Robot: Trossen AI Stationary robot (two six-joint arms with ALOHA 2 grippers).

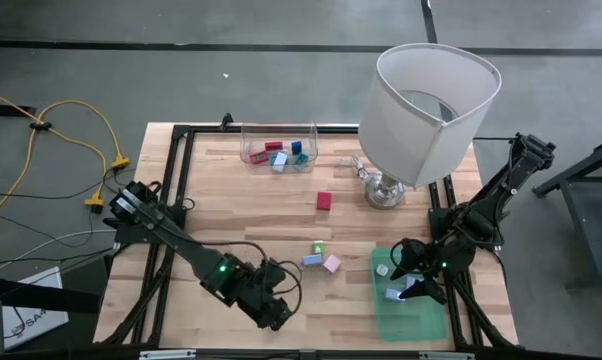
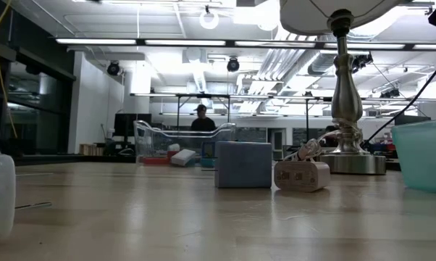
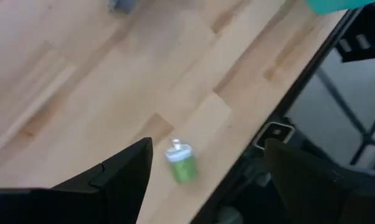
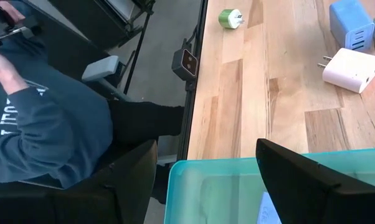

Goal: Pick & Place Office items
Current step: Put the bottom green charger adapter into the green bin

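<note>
A small green plug-like item [image 3: 181,165] lies on the wood close to the table's near edge. My left gripper [image 3: 206,180] hovers open above it, one finger on either side, touching nothing; in the high view the gripper [image 1: 278,315] hides it. Green [image 1: 318,247], blue [image 1: 312,260] and pinkish [image 1: 332,263] items lie mid-table, and a red one [image 1: 324,200] farther back. My right gripper [image 1: 413,285] stands open over the green tray [image 1: 426,320], which holds three small pieces [image 1: 382,270].
A clear bin [image 1: 279,145] with red and blue pieces stands at the far edge. A big white lamp [image 1: 431,110] stands at the far right. A person in a blue top [image 4: 44,124] sits just past the table's near edge.
</note>
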